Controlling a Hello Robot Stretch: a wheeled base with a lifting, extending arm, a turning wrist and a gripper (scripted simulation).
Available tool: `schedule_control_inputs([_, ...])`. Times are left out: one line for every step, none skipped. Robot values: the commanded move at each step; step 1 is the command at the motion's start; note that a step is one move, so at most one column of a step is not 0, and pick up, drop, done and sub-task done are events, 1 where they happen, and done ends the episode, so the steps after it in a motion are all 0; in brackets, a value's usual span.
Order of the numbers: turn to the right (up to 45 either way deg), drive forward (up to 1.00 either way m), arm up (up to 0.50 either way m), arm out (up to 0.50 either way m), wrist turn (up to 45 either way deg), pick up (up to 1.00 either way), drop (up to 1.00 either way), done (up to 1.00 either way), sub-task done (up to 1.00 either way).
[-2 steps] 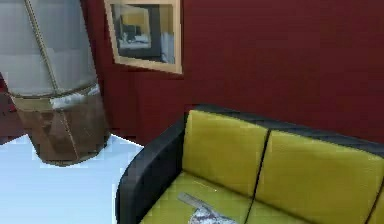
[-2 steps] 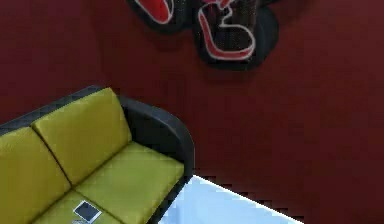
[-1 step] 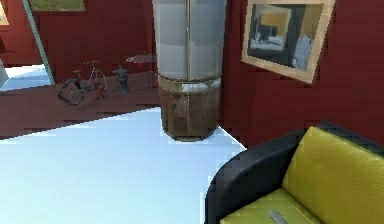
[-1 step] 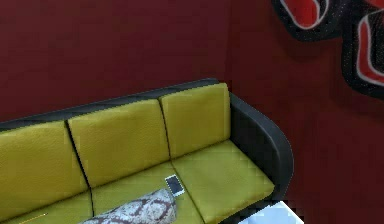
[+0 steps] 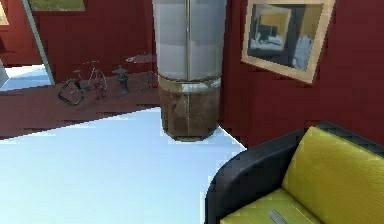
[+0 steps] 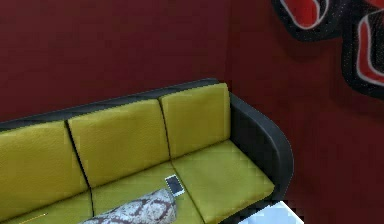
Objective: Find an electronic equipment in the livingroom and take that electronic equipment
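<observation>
— What was seen of the room?

— Dark red walls [image 5: 100, 35] and a pale blue-white floor [image 5: 100, 170] were seen ahead. A round column, grey-white above and brown stone below [image 5: 189, 60], was set at the floor's far edge. A wood-framed picture [image 5: 283, 35] was hung on the wall to the column's right. A small dark bicycle [image 5: 84, 84] was parked farther back, at the forward view's left. A black-framed seat with yellow cushions [image 5: 330, 170] was caught at that view's lower right.

— Where was the task's thing found?

— In the arm side view, a long sofa with a black frame and yellow-green cushions [image 6: 120, 140] was placed against the red wall. A small flat rectangular device with a dark face and pale rim [image 6: 175, 185] was laid on its seat, near the seam between two seat cushions. It was just beside a grey-and-brown patterned pillow [image 6: 135, 212]. A curved red, black and white wall ornament [image 6: 340, 40] was mounted at the upper right.

— And the end effector?

— Its state could not be told.
</observation>
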Motion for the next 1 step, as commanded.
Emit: schedule_control_inputs([0.0,0.0,0.0,0.5,0.0,0.0,0.0,0.0,0.0])
